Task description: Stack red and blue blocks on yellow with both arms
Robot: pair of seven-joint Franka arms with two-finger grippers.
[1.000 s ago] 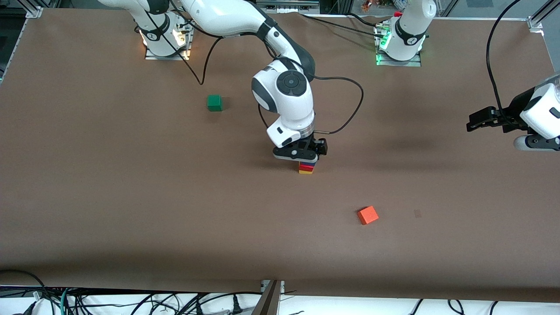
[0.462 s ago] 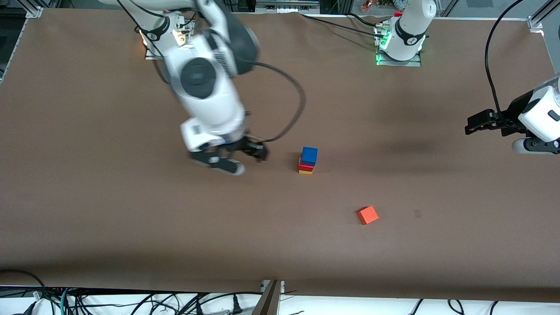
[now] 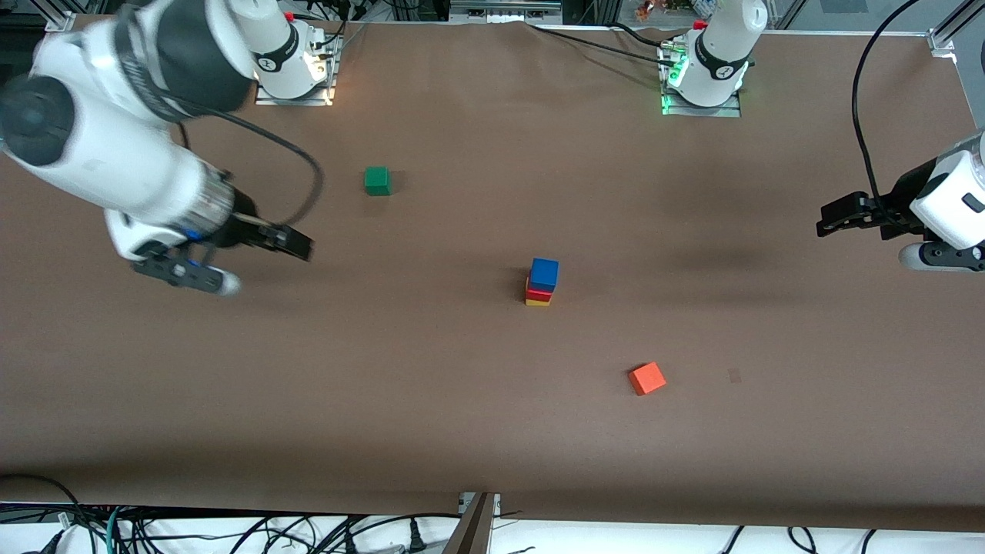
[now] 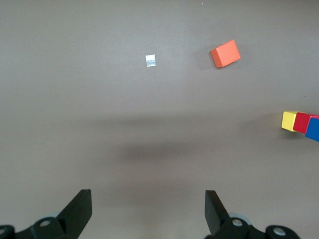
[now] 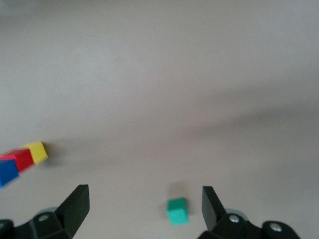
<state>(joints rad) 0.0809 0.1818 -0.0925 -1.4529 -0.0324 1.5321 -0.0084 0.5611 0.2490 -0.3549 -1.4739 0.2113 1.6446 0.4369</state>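
stack: three cubes in one column near table middle, all touching, upright
blue cube [image 3: 544,273]: top of stack, sits on red cube; also seen at frame edge in left wrist view [image 4: 313,129] and right wrist view [image 5: 7,172]
red cube [image 3: 539,293]: middle of stack, between blue and yellow; only a thin band shows from front
yellow cube [image 3: 537,302]: bottom, on the table [image 3: 492,431], only a sliver visible from front; clearer in left wrist view [image 4: 289,121]
right gripper [image 3: 254,258]: in the air over bare table at the right arm's end, well apart from stack; fingers spread wide, nothing between them; blurred in front view
left gripper [image 3: 831,218]: in the air over bare table at the left arm's end, well apart from stack; fingers spread, nothing held; arm waits
green cube [image 3: 377,181]: alone on table, farther from front camera than stack, toward the right arm's end; visible in right wrist view [image 5: 177,210]
orange cube [image 3: 647,378]: alone on table, nearer to front camera than stack, toward the left arm's end, turned at an angle
small pale mark [image 4: 151,60]: on table surface near orange cube, seen in left wrist view
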